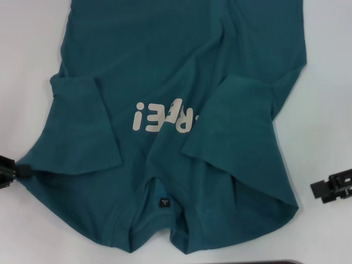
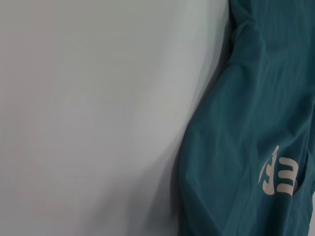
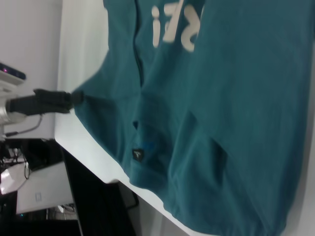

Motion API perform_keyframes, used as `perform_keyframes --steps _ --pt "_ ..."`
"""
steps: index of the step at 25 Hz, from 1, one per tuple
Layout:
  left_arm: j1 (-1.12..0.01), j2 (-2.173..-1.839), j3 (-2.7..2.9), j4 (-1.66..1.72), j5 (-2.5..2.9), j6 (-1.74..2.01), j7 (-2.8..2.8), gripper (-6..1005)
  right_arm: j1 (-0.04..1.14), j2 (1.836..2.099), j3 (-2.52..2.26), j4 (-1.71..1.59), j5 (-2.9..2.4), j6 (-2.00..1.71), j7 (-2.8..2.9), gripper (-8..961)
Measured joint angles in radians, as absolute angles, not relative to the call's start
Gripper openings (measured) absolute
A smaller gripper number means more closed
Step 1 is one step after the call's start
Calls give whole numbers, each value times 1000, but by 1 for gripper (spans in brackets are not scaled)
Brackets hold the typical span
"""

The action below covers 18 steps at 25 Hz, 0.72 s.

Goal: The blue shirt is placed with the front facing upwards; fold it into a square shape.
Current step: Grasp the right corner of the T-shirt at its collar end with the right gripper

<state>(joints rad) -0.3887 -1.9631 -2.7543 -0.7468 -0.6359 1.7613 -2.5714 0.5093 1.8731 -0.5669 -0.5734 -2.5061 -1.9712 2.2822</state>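
The left gripper (image 1: pixel 23 170) is pinching the blue shirt (image 1: pixel 165 71) at its left shoulder corner; the right gripper (image 1: pixel 320 190) is waiting apart, jaws unreadable

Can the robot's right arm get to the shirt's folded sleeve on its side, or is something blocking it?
Probably yes. The right gripper hovers above the bare table just beside the blue shirt, and nothing lies between it and the folded-in sleeve.

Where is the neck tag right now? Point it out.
In the head view the neck tag sits low and central on the blue shirt, inside the collar, below the cream lettering.
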Motion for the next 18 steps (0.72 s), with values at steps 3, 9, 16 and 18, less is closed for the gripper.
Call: perform_keyframes --steps 3,9,16,18 --pt "-387 -1960 -2754 -746 -637 1761 -2571 1 510 1893 -571 -572 -2530 -1956 2283 865" --pt "-390 -1958 -2754 -745 -637 1761 -2574 2 512 1915 -573 -570 -2546 -1926 2287 865" --pt "-394 -1957 -2753 -746 -637 1762 -2575 2 514 1924 -584 -567 -2549 -1884 2334 865" --pt "-394 -1957 -2753 -745 -637 1760 -2575 2 515 1926 -587 -564 -2551 -1874 2348 865"
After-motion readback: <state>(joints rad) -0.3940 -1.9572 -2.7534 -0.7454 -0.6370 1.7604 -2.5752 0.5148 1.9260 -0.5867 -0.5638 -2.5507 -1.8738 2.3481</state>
